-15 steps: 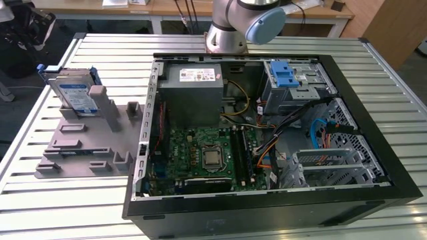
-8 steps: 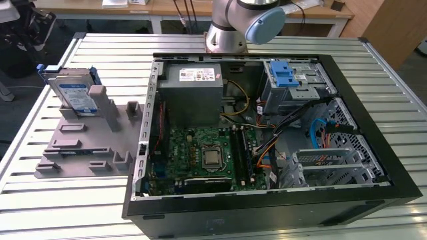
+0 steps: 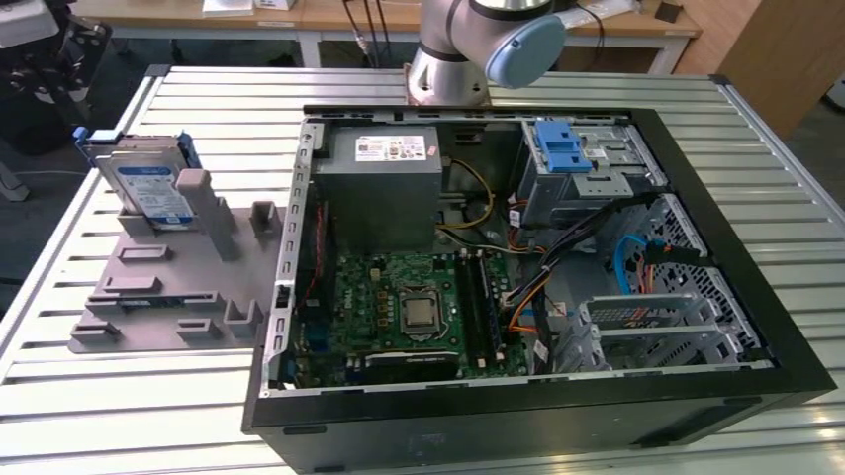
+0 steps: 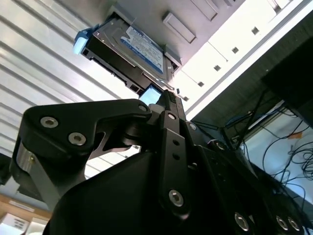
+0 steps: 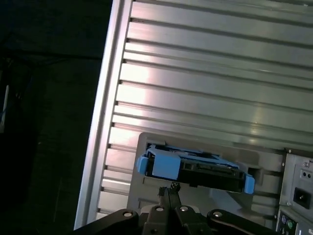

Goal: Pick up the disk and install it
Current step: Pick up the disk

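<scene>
A slatted metal table (image 3: 753, 139) carries an open computer case (image 3: 528, 421). Inside the case are a green motherboard (image 3: 396, 307), a grey power supply (image 3: 383, 188) and a drive cage (image 3: 581, 163) with a blue latch. Beside the case, on the exterior view's left, a grey holder (image 3: 158, 287) keeps the disk (image 3: 142, 183) standing on edge. In both wrist views the gripper (image 5: 168, 187) (image 4: 165, 94) hangs near the disk (image 5: 195, 169) (image 4: 139, 46) without touching it. Its fingertips are pressed together, gripping nothing.
</scene>
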`<state>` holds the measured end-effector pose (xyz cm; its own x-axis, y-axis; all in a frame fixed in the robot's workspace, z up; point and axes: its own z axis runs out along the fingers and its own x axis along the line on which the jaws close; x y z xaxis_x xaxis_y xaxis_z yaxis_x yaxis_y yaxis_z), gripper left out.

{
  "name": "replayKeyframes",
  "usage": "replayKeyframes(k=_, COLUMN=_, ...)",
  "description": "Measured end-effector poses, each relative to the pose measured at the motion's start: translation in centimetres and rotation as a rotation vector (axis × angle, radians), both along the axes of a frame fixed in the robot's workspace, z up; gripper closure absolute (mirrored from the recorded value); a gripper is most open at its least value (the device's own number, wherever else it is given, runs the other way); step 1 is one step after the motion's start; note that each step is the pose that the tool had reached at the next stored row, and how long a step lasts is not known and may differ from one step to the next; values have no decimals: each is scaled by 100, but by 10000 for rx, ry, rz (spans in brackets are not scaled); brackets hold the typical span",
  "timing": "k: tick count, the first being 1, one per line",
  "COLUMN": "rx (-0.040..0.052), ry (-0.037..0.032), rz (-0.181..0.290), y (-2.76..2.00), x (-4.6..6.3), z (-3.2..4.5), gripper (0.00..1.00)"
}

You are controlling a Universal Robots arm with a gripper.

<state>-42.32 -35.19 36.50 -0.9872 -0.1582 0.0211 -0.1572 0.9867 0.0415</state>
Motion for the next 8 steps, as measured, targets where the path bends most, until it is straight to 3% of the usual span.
replayKeyframes(k=8, rx=-1, ry=1, rz=1111, y=0, x=-1, z=-1, gripper=89)
